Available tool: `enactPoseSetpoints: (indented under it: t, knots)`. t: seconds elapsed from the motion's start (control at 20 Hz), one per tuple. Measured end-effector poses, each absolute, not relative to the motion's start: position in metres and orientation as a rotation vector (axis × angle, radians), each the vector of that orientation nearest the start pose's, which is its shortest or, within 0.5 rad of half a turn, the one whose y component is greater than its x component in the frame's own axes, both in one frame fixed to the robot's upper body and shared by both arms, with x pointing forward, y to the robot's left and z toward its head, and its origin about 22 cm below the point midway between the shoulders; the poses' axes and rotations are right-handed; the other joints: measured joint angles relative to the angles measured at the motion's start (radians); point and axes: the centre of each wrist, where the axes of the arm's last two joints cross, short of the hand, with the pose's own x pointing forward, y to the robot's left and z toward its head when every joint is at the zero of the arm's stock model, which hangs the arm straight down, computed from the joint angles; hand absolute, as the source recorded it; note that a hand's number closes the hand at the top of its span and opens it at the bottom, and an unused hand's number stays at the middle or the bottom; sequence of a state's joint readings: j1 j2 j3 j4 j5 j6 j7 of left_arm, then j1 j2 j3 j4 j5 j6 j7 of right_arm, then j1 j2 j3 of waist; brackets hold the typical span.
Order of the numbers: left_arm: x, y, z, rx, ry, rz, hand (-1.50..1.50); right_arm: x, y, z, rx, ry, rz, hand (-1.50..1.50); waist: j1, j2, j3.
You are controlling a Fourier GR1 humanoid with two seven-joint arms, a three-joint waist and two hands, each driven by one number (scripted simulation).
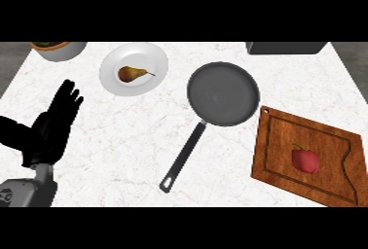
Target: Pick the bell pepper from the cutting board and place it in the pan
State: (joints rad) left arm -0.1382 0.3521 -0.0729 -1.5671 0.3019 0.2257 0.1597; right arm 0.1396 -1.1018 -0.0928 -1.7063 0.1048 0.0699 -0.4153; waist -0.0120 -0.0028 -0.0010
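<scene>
the bell pepper [305, 159] is sitting on the cutting board [287, 129] over at the right side of the bench [115, 146], a bit right of the board's middle. it's red and lying with its long axis running roughly up-and-down in the head view, tilted slightly. the little green stem end is at the top, leaning toward the upper left, so more or less toward the pan [223, 95]. nothing is touching it.

the pan is just up and left of the board, near its top corner but apart from it. it has nothing in it, and its long dark handle [183, 158] runs down and to the left across the middle of the bench. between pepper and pan there's only bare board and a strip of bench.

further left there's a white plate [144, 56] with a pear [131, 74] on it, and a bowl [57, 49] in the top left corner. a dark box-like thing [284, 47] sits at the top edge, can't tell what it is.

the left hand [54, 121] is at the far left, fingers straight and slightly spread, pointing up, holding nothing, well apart from the pepper.
</scene>
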Motion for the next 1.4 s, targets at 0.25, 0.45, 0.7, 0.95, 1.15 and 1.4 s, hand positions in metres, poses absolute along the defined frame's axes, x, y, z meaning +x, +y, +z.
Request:
enactPoseSetpoints:
  t: [0.25,0.45,0.7,0.95,1.15,1.4]
  knots:
    - [0.276,0.268,0.055,0.096,-1.516,0.043,0.0,0.226,-0.389,0.182,-0.799,-1.521,1.379,-1.5,0.019,0.004,0.0]
    - [0.281,0.263,0.06,0.087,-1.523,0.032,0.0,0.231,-0.368,0.181,-0.818,-1.333,1.505,-1.5,0.033,0.007,-0.001]
    - [0.277,0.265,0.056,0.082,-1.525,0.029,0.0,0.228,-0.35,0.164,-0.783,-1.061,1.64,-1.5,0.035,0.007,-0.001]
    - [0.279,0.266,0.054,0.094,-1.529,0.037,0.0,0.227,-0.319,0.154,-0.777,-0.967,1.725,-1.5,0.024,0.005,0.0]
    - [0.276,0.267,0.058,0.094,-1.518,0.044,0.0,0.222,-0.307,0.153,-0.857,-0.892,1.803,-1.5,0.018,0.003,0.0]
    - [0.279,0.273,0.059,0.1,-1.517,0.04,0.0,0.214,-0.284,0.148,-0.963,-0.85,1.843,-1.5,0.014,0.002,0.001]
